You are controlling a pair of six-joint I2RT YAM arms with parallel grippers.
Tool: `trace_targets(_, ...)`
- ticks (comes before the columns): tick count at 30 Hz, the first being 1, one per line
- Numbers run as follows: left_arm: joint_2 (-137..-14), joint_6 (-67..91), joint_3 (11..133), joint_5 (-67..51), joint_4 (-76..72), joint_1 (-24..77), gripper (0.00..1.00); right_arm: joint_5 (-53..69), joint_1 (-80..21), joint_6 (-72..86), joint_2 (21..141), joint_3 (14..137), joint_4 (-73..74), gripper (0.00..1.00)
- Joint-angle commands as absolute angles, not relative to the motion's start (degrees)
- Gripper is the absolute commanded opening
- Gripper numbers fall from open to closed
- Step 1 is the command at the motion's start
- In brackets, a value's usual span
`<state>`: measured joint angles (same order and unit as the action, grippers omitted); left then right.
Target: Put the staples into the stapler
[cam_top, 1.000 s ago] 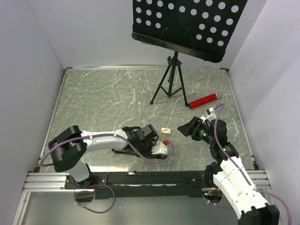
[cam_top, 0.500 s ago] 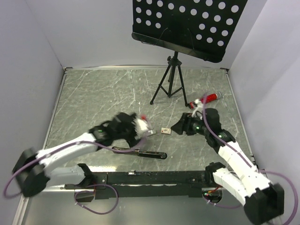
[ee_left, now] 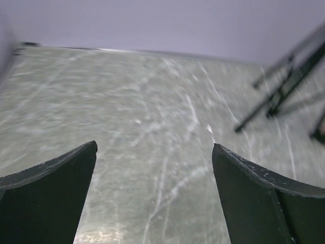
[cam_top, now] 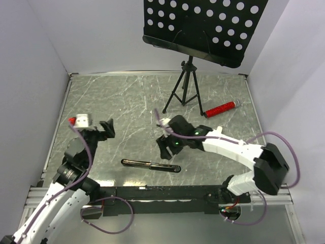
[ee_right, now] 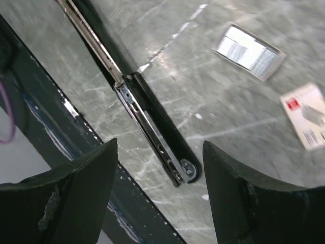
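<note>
Top external view: the stapler (cam_top: 151,164) lies open and flat on the grey marbled surface (cam_top: 122,101), low in the centre of the frame, a long dark bar running left to right; the right gripper (cam_top: 163,147) hangs just above it in the frame, its arm coming in from the lower right; the left gripper (cam_top: 104,128) is raised at the left side, well apart from the stapler; a black tripod (cam_top: 184,91) stands at the upper centre, carrying a perforated music stand (cam_top: 203,25), with a red cylinder (cam_top: 221,108) lying to its right; the staples cannot be made out from here.

Left wrist view: the left gripper (ee_left: 155,147) is spread wide and holds nothing, only bare surface between its fingers (ee_left: 45,203); the tripod legs (ee_left: 284,86) show blurred at the upper right.

Right wrist view: the right gripper (ee_right: 160,145) is likewise released and empty; the stapler (ee_right: 152,129) runs from the upper left down to the lower centre, its metal channel exposed and its end lying between the two fingers (ee_right: 254,198) in the frame; the staples (ee_right: 249,51), a small silvery strip, lie on the surface at the upper right, apart from the stapler; a small white box (ee_right: 310,122) with a red mark sits near them at the right edge.
</note>
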<state>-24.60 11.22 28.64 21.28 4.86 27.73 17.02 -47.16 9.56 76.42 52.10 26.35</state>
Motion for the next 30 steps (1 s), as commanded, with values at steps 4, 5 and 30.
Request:
trace_targets(4,-17.41,18.02,28.48,40.59,8.35,27.42,0.99,9.24,-56.59,1.32,87.44,60.46,31.64,0.74)
trace_targets(5,-16.97,18.19,27.95,41.48,8.0,27.42,0.99,8.18,-57.3,0.88,88.58,61.51,32.34,0.74)
trace_targets(30,-20.65,14.24,27.42,44.3,5.27,27.33,1.0,-10.98,-63.9,14.14,107.22,75.57,34.1,0.1)
